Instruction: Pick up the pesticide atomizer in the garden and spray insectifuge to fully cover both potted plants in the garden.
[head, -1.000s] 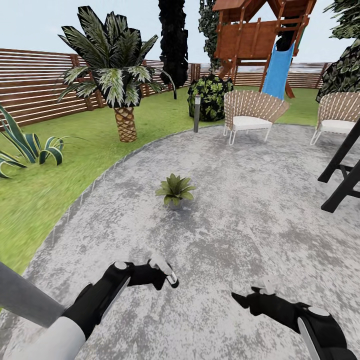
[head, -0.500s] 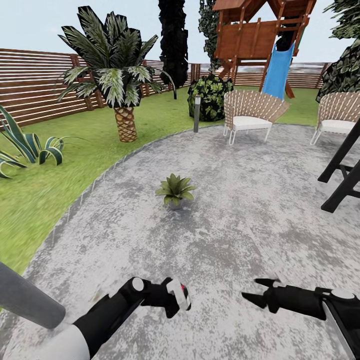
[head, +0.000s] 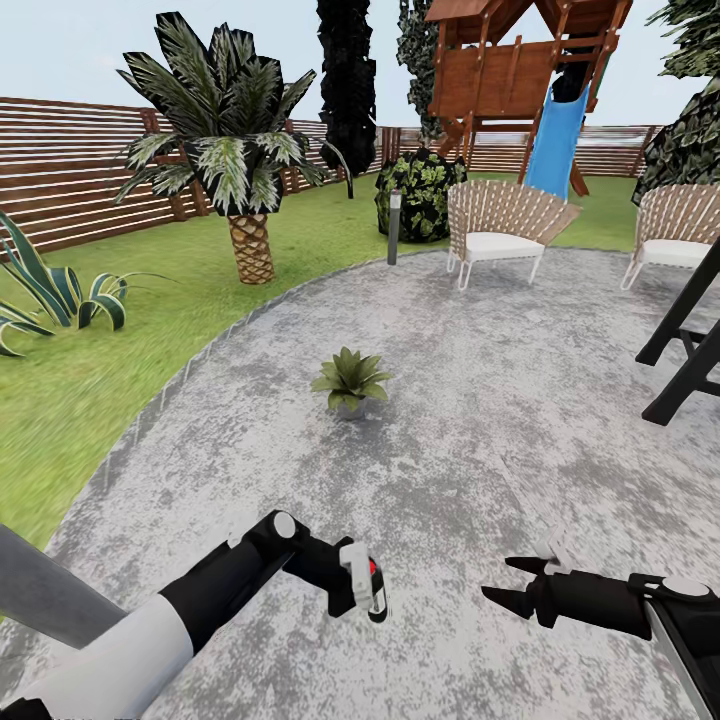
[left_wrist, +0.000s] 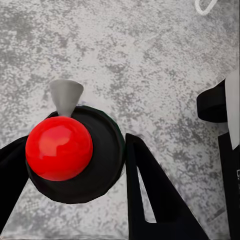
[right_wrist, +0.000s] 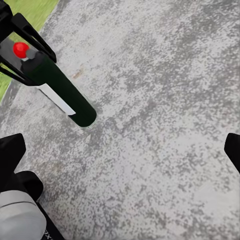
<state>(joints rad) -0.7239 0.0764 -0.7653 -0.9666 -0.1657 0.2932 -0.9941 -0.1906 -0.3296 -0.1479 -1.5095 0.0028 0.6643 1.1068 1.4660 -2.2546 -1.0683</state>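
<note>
Gripping the pesticide atomizer (head: 368, 585) w/ left end effector (head: 352, 590): fingers clamped either side of the bottle near its top, just under the red neck. Left wrist view looks straight down on the red cap (left_wrist: 59, 148) and grey nozzle (left_wrist: 65, 97), black fingers (left_wrist: 150, 190) flanking the dark body. Right wrist view shows the bottle (right_wrist: 55, 85) tilted, base touching or just above the patio paving; cannot tell which.

Handling (judgement): rigid, smooth round body, likely light. Slick sides, so could twist or slip in a two-finger pinch. Hold high, close to the neck, as now; keeps trigger head reachable and nozzle free. White label strip (right_wrist: 57, 99) gives no extra grip.

Right end effector (head: 520, 585) released, fingers spread, nothing held, hovering low over the patio (head: 480, 420) beside the left.

Farther out: one potted plant (head: 350, 380), upright in grey pot, mid-patio, well apart from both arms. Nozzle will need aiming at it from nearer.

Beyond: bollard lamp (head: 394, 226) at patio edge, palm (head: 235, 150) on lawn, wicker chairs (head: 500, 232), fence (head: 70, 170).
</note>
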